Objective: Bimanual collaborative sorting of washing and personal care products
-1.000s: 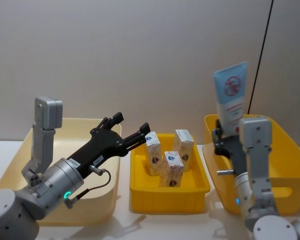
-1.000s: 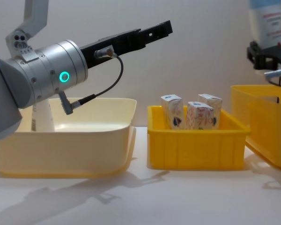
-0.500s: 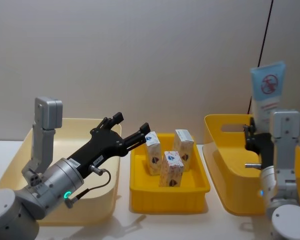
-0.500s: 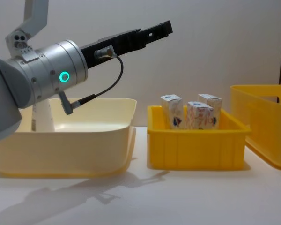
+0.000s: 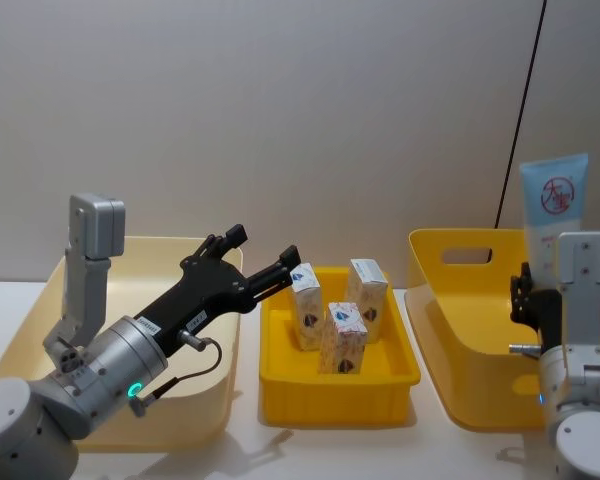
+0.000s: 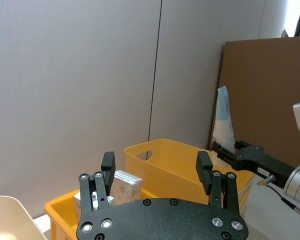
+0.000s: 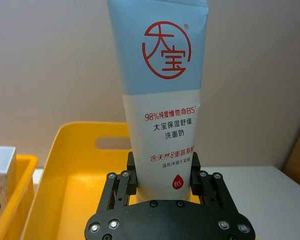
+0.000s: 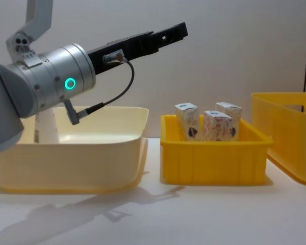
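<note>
My right gripper (image 7: 163, 165) is shut on a tall pale-blue tube (image 7: 160, 95) with a red round logo and holds it upright. In the head view the tube (image 5: 554, 212) stands high over the right side of the big yellow bin (image 5: 458, 335), with the right gripper (image 5: 532, 300) beneath it. Three small white cartons (image 5: 346, 336) stand in the small yellow bin (image 5: 338, 386) at the centre. My left gripper (image 5: 261, 244) hovers open and empty just left of that bin, above the cartons' tops (image 8: 187, 108); its fingers (image 6: 108, 164) are spread wide.
A wide cream tub (image 5: 35, 320) lies under my left arm, and a white object (image 8: 46, 127) stands at its far left. The three containers sit side by side with narrow gaps. Bare table runs along the front. A brown board (image 6: 262, 85) stands at the right.
My right arm has carried the tube to the right, from the big bin's left edge to over its right side. The left arm and the cartons have not moved.
</note>
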`<state>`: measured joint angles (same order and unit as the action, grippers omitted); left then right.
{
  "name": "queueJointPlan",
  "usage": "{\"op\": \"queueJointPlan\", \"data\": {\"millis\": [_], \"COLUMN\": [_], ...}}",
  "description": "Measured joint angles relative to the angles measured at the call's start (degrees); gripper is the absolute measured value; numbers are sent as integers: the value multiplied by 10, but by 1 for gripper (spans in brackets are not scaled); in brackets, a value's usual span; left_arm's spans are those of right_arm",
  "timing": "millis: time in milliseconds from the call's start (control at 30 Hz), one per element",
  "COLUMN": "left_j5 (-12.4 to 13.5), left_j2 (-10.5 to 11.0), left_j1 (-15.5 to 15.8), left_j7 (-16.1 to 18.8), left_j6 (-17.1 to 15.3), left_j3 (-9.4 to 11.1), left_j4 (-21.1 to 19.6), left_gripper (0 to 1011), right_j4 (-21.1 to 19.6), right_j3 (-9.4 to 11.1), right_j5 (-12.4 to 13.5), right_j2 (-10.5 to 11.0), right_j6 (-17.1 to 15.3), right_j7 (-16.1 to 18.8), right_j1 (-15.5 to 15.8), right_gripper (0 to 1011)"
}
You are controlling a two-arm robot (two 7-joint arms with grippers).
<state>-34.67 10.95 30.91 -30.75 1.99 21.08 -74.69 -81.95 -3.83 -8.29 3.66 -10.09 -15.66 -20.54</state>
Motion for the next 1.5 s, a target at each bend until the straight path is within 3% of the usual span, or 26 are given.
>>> {"op": "queueJointPlan", "data": {"millis": [233, 733, 1233, 1500], "left_j5": [0, 0, 0, 0], "left_j2": [0, 0, 0, 0], "left_j1": [0, 0, 0, 0], "left_j7": [0, 0, 0, 0], "left_j6": [0, 0, 0, 0], "left_j3": [0, 0, 0, 0], "left_j4": [0, 0, 0, 0], "left_gripper": [1003, 1004, 1003, 1003], "right_j4": [-2, 1, 2, 3], "right_j3": [3, 7, 9, 9], "right_j5": [-4, -11, -13, -13], "right_j2": [-3, -11, -14, -14], "right_j6": [-27, -45, -50, -51], "right_j7": [5, 5, 4, 4], "right_j1": [7, 12, 13, 14], "right_gripper": [566, 568, 990, 1001]}}
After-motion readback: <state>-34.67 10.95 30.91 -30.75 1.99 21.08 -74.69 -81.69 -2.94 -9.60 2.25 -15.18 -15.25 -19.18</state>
